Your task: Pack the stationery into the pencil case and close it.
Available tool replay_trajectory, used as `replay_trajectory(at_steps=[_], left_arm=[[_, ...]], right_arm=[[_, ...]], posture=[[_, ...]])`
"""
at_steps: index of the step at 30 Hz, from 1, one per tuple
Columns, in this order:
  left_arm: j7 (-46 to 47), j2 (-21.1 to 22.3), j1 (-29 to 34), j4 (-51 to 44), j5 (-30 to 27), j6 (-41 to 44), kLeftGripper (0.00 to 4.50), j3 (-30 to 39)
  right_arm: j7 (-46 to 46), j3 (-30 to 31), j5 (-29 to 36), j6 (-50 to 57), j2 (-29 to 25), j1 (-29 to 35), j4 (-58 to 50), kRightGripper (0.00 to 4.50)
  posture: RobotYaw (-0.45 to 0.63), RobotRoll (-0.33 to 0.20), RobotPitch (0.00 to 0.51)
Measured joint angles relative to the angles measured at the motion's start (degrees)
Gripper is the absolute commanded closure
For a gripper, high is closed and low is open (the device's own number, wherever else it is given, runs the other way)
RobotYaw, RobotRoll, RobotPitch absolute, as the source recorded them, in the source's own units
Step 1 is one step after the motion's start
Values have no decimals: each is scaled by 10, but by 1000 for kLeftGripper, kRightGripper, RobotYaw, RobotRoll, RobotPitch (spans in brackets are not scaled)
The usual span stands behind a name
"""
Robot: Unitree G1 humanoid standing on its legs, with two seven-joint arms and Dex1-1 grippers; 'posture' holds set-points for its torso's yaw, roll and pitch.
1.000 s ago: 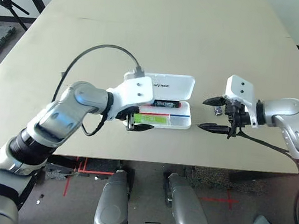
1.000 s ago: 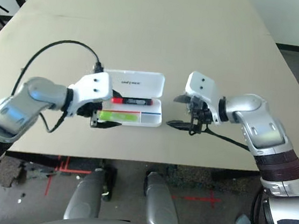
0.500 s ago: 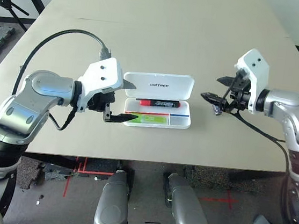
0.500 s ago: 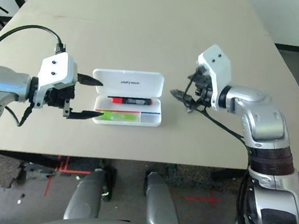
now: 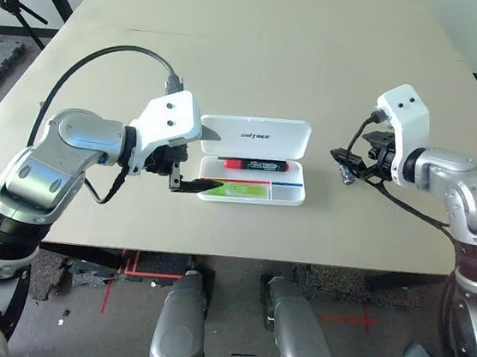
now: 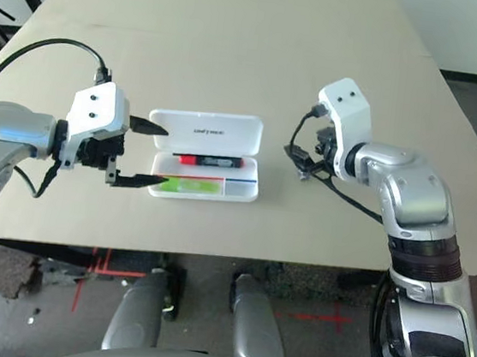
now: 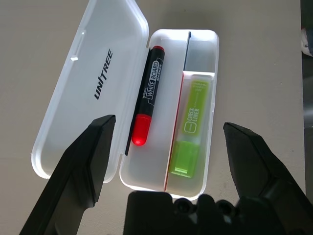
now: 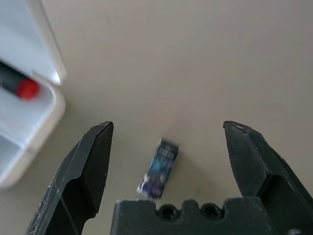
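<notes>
The pencil case lies open on the table, its lid with dark "UNITREE" lettering folded back flat. In the tray a black marker with red ends lies next to the hinge, and a lime-green highlighter lies in the front compartment. My left gripper hovers open at the case's left end, holding nothing. A tiny dark bluish block lies on the bare table to the right of the case. My right gripper points down over it, open, one finger on either side, not touching it.
The beige table stretches far back behind the case. A black cable from my right wrist trails over the table near its front edge. Dark stands and floor gear sit beyond the table's left side.
My left gripper has drawn back leftward off the tray, where the highlighter lies. My right gripper has swung round and shifted toward the back of the table.
</notes>
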Motion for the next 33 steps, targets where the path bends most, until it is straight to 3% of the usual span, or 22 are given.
replay_trajectory(at_steps=[12, 15, 24, 25, 33], left_arm=[[0, 17, 0, 0, -2, -2, 26, 9], [0, 19, 0, 0, -2, -2, 0, 14], [0, 22, 0, -1, -3, -2, 0, 19], [0, 24, 0, -1, -3, -2, 0, 20], [0, 34, 0, 0, -3, -2, 0, 31]], right_arm=[[2, 22, 6, 34, 1, 17, 5, 0], [0, 21, 5, 34, 1, 17, 6, 594], [1, 21, 5, 27, -17, 14, 17, 3998], [4, 22, 5, 24, -20, 12, 19, 4194], [60, 57, -2, -62, -73, 2, 26, 4194]], posture=[[-78, 0, 197], [-76, 0, 198], [-71, 0, 199], [-70, 0, 199], [-57, 0, 198]])
